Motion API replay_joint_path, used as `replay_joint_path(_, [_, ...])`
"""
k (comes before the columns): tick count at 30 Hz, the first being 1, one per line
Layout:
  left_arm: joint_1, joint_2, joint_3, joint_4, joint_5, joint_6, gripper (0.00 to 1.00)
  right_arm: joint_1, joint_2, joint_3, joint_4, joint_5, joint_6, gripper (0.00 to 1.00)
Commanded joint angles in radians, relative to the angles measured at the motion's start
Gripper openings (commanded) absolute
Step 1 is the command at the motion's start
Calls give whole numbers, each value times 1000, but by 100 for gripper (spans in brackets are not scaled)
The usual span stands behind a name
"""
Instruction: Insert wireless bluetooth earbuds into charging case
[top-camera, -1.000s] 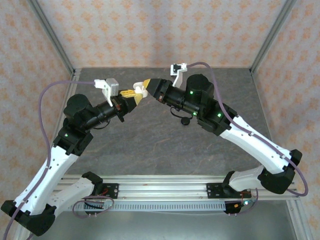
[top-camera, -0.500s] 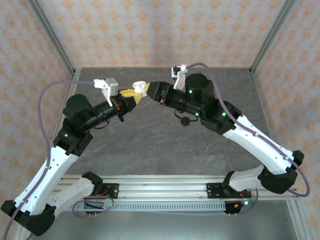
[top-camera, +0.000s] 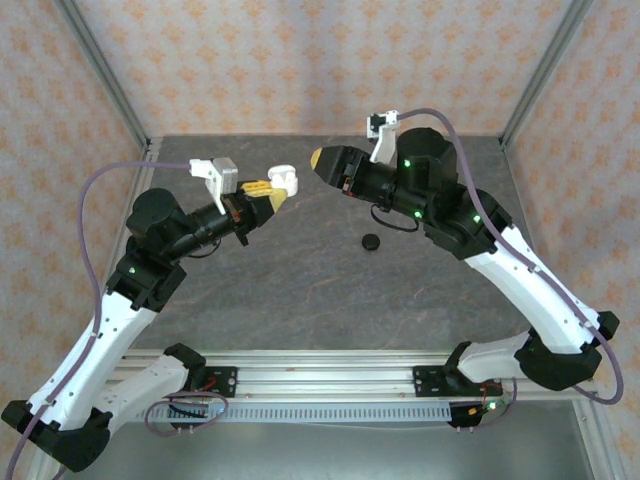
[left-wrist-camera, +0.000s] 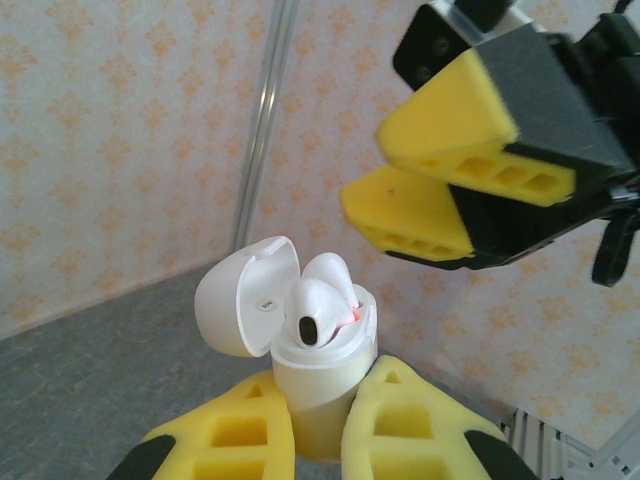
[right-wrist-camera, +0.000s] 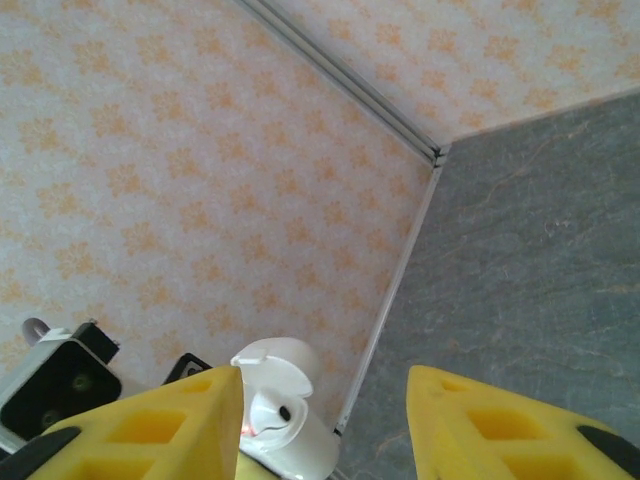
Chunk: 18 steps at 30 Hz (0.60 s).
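One white earbud (left-wrist-camera: 318, 305) seated, lid (left-wrist-camera: 240, 305) open.
My left gripper (top-camera: 270, 191) clamps the charging case (left-wrist-camera: 318, 385); my right gripper (top-camera: 318, 158) has jaws apart, empty. A black item (top-camera: 371, 241) lies on the table (top-camera: 290, 285).

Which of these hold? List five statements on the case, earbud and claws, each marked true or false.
1. The left claw grips the white charging case. True.
2. The case is closed. False: its lid stands flipped open.
3. A white earbud sits in the case. True.
4. The right claw pinches the case. False: it hangs apart from the case, jaws open, holding nothing.
5. A small black round object lies on the table. True.
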Motion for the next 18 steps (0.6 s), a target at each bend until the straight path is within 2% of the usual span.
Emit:
replay_joint_path(1, [-11, -12, 7, 65, 56, -12, 0, -14, 37, 36, -23, -93, 20, 41])
replay_joint_path(8, [-17, -7, 21, 63, 64, -15, 0, -18, 83, 47, -5, -206, 52, 28])
replay_joint_path(18, [-18, 9, 28, 63, 60, -18, 0, -13, 77, 16, 37, -235, 96, 29])
